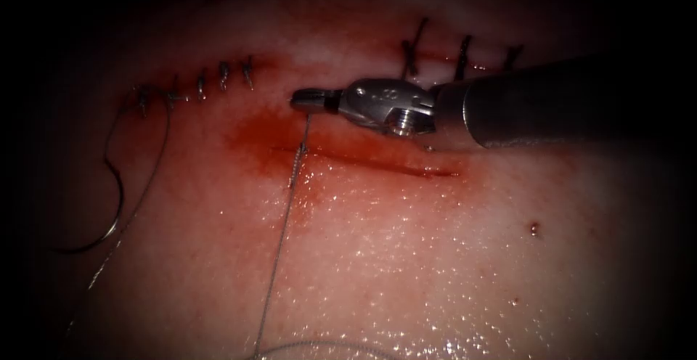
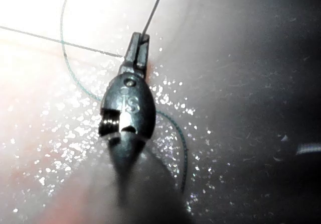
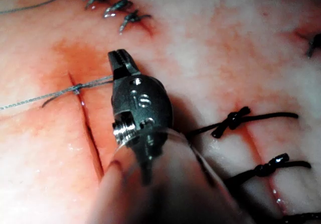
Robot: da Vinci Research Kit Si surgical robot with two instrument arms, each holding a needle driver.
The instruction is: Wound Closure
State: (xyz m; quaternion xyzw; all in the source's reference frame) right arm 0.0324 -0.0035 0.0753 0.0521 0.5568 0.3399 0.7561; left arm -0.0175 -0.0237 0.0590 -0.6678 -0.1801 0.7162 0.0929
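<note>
Right tool: fingers pressed together, pinching the thread just above its knot at the cut. Left tool: fingers closed on the thread's far run. Needle lies free on the tissue, well left of both. Even, opposed tension would seat a knot squarely.

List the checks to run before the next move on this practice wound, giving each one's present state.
1. Right arm's steel tool shut on thin grey thread: ok.
2. Left arm's dark tool shut on thread: ok.
3. Curved steel needle free on pale glistening tissue, left of the cut: ok.
4. Thread knot seated snugly: cannot tell.
5. Red open cut closed right of knot: not ok.
</note>
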